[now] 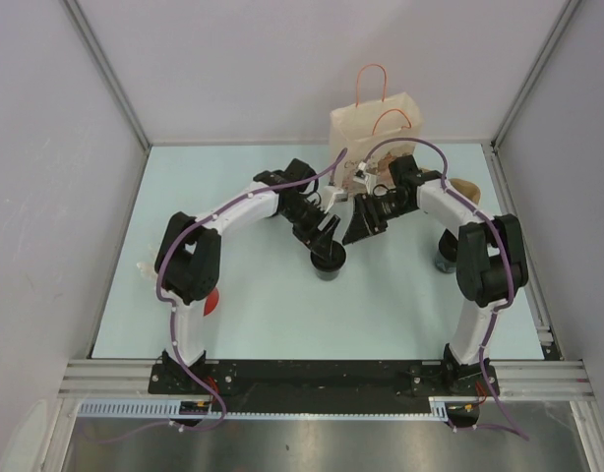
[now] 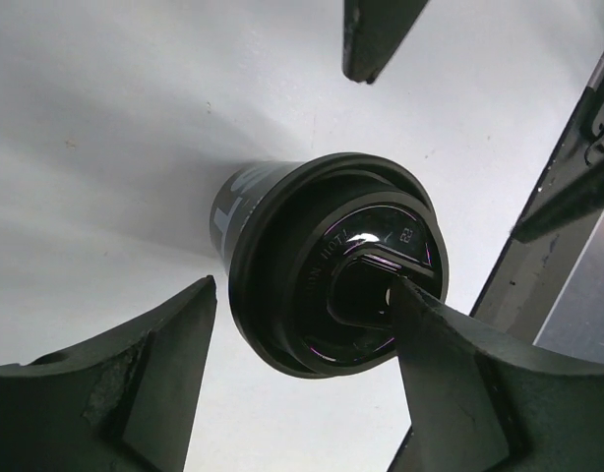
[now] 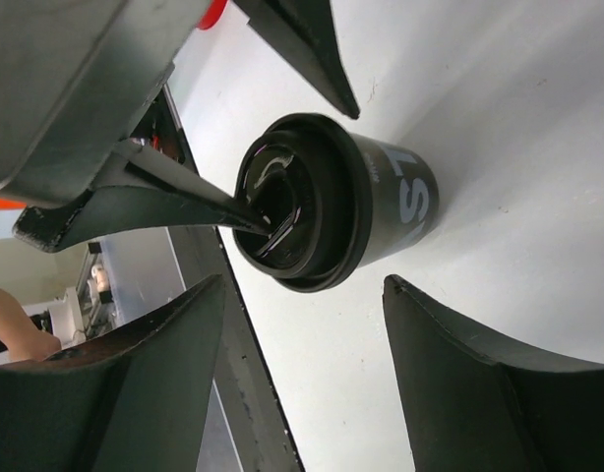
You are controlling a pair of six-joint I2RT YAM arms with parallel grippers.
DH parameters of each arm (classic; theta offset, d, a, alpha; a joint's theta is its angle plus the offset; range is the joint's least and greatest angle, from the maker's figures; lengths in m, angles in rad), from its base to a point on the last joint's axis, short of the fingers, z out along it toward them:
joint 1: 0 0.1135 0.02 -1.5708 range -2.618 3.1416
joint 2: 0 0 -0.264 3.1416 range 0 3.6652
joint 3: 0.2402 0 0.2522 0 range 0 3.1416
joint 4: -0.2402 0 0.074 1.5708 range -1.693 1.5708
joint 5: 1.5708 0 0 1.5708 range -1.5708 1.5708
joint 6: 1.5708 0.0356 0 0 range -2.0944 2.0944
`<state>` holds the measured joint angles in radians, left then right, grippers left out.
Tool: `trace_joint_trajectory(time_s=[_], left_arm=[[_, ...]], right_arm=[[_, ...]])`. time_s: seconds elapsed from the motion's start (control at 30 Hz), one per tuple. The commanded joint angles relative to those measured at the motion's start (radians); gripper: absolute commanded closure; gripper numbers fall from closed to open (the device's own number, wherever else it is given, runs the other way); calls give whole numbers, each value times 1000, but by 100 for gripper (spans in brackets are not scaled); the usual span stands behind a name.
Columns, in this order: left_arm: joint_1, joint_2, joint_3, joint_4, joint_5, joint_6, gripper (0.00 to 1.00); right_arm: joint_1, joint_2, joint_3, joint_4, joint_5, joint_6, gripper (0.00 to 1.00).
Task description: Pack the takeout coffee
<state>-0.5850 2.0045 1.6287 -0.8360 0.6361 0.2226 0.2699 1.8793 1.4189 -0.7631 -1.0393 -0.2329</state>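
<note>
A black takeout coffee cup [image 1: 329, 264] with a black lid stands upright mid-table. It shows in the left wrist view [image 2: 332, 265] and the right wrist view [image 3: 332, 202]. My left gripper [image 1: 327, 238] is open just above it, jaws astride the lid [image 2: 304, 285], with one fingertip [image 3: 199, 202] at the lid's middle. My right gripper [image 1: 364, 224] is open and empty, close beside the cup on its right [image 3: 304, 285]. A tan paper bag [image 1: 374, 128] with orange handles stands upright at the back, behind both grippers.
A red object [image 1: 211, 300] lies by the left arm's base. A small grey cup-like thing [image 1: 446, 260] and a tan object [image 1: 466, 185] sit near the right arm. The table's right edge [image 1: 523, 246] is close by them.
</note>
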Motion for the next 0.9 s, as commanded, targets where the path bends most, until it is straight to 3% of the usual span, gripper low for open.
trace_joint_trajectory(time_s=[0.0, 0.57, 0.87], left_arm=[[1, -9, 59, -3, -32, 34, 24], [10, -107, 177, -67, -18, 43, 19], [122, -246, 183, -63, -6, 0, 8]], right_arm=[[11, -58, 18, -31, 1, -45, 30], [18, -132, 5, -44, 56, -106, 26], [11, -246, 3, -113, 117, -262, 10]])
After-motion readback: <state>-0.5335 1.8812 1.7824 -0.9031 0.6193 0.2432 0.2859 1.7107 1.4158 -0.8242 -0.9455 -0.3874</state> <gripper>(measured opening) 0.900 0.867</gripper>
